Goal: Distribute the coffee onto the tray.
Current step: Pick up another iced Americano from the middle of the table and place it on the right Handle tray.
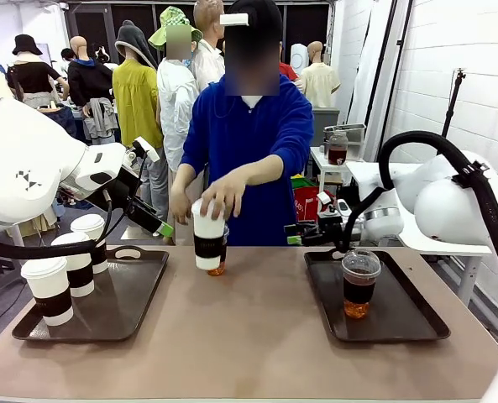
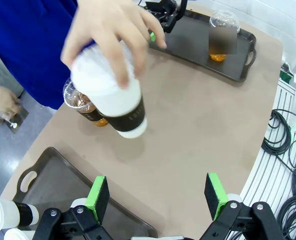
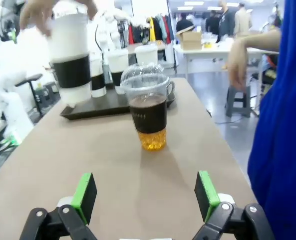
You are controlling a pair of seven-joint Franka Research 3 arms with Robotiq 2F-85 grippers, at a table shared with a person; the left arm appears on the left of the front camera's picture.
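Green-padded jaws of the right gripper are being held wide open and empty above the desk. Straight ahead between them, a clear dome-lidded cup is being shown upright. Beyond it, a white sleeved cup is being gripped by the person's hand. The left gripper is likewise being held open, facing that white cup.

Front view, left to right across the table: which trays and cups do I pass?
Left tray carrying front white cup, middle white cup, back white cup → held white cup under the person's hand → clear cup on right tray.
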